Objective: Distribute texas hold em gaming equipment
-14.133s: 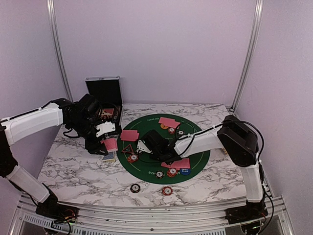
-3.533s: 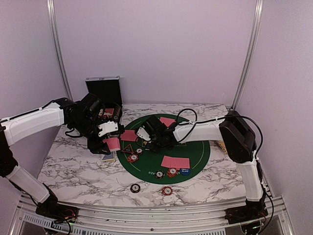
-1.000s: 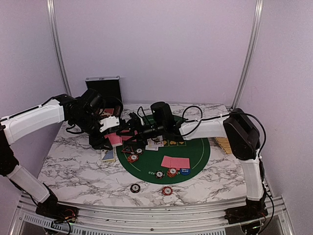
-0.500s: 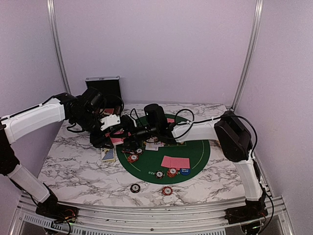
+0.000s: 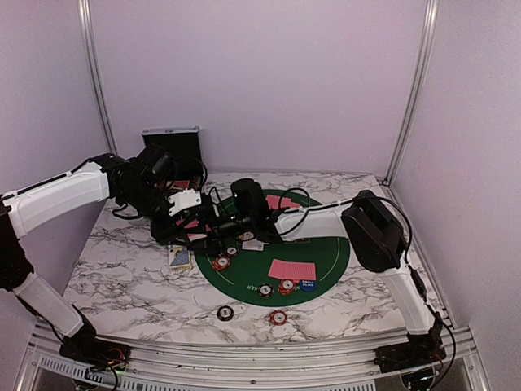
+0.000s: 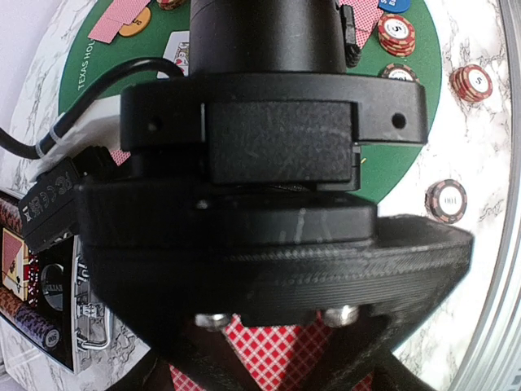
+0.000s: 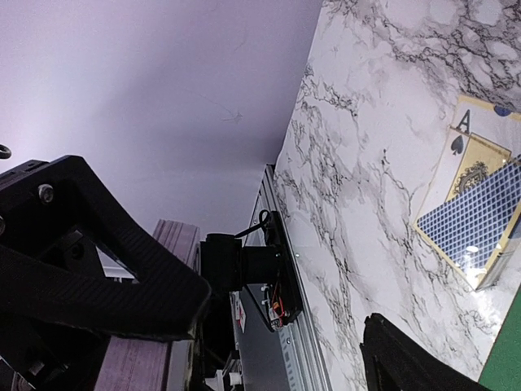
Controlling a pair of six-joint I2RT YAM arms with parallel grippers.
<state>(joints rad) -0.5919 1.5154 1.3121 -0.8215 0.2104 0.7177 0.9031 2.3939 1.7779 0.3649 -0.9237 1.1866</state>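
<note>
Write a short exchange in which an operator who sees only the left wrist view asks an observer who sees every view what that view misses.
Operator: What black bulk blocks my view above the card in the left claw?
Observer: The right arm, stretched across the green mat to that claw.
Operator: Anything on the marble I miss?
Observer: A pack of cards, showing an ace of spades and a blue-checked pattern.

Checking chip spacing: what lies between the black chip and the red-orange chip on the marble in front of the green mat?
Nothing; bare marble separates the black chip from the red-orange chip, seen in the top view.
</note>
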